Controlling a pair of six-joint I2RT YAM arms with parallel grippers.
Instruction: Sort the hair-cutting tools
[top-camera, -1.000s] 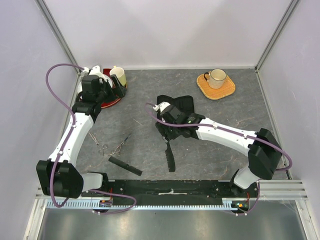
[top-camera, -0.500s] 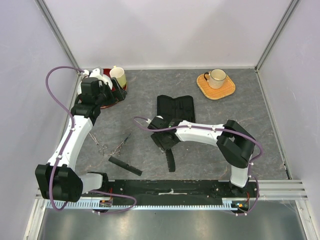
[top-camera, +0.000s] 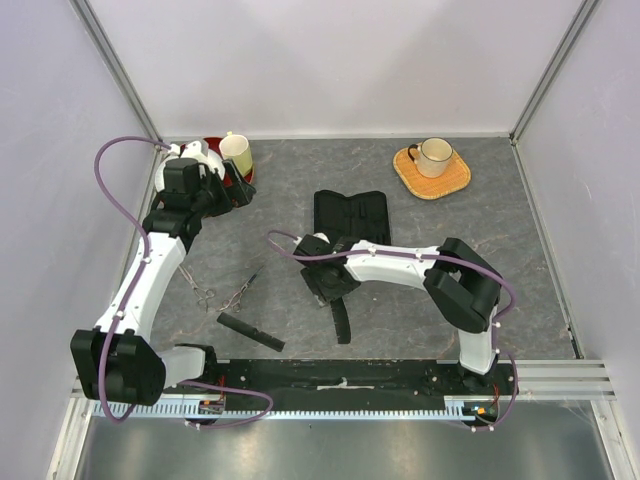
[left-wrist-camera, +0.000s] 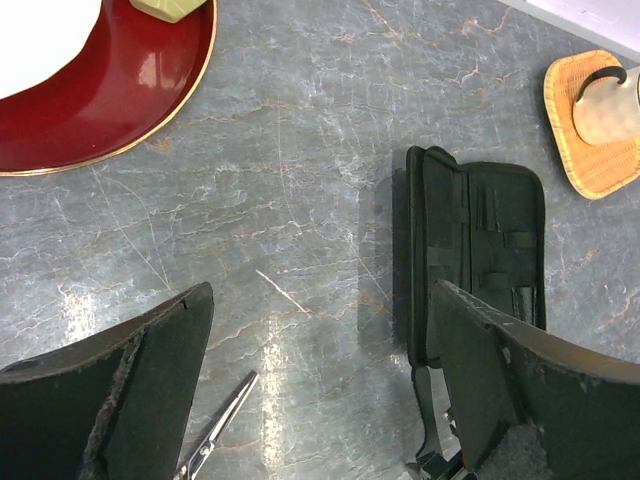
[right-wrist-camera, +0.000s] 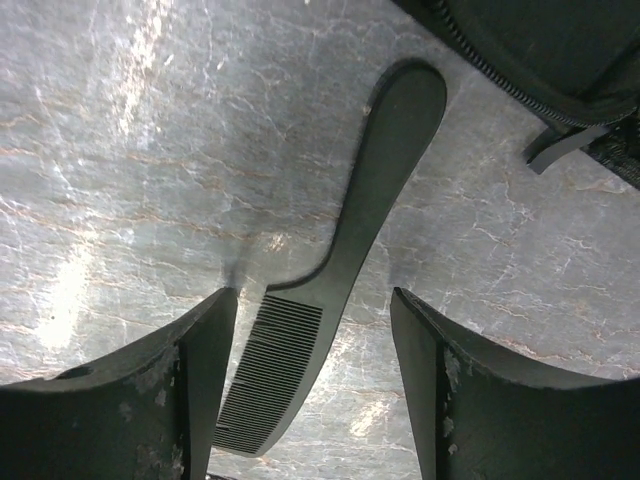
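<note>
Hair-cutting tools, four in all, lie loose on the grey marbled table (top-camera: 500, 280).

1. Black plastic comb with a handle (right-wrist-camera: 345, 250): flat on the table near the middle of the near edge. Its handle points toward the far edge and ends just short of the black rectangular zip case (top-camera: 352, 213); its teeth face the near edge.
2. Straight black plastic comb (top-camera: 250, 331): flat, close to the near edge, left of centre.
3. Two slim silver metal scissors (top-camera: 243, 288) (top-camera: 198, 285): on the left half, side by side in a V with the finger loops toward the near edge. Whether they touch cannot be told.

Right gripper (top-camera: 330, 290): low over the handled comb. Jaws are partly open and straddle it where handle meets teeth, one finger (right-wrist-camera: 190, 390) on each side. Table shows between each finger and the comb, so nothing is held.

Left gripper (left-wrist-camera: 322, 290): above the table by the far left corner. Jaws are fully spread and empty, with bare table between the fingers (left-wrist-camera: 150, 390).

Zip case: open at the centre of the table, no tool visible inside.

Other items:
- Round red plate (left-wrist-camera: 120, 110) at the far left corner, carrying a pale cup (top-camera: 238, 152).
- White mug (top-camera: 433, 155) standing on a woven straw-coloured mat (top-camera: 432, 178) toward the far right corner.
</note>
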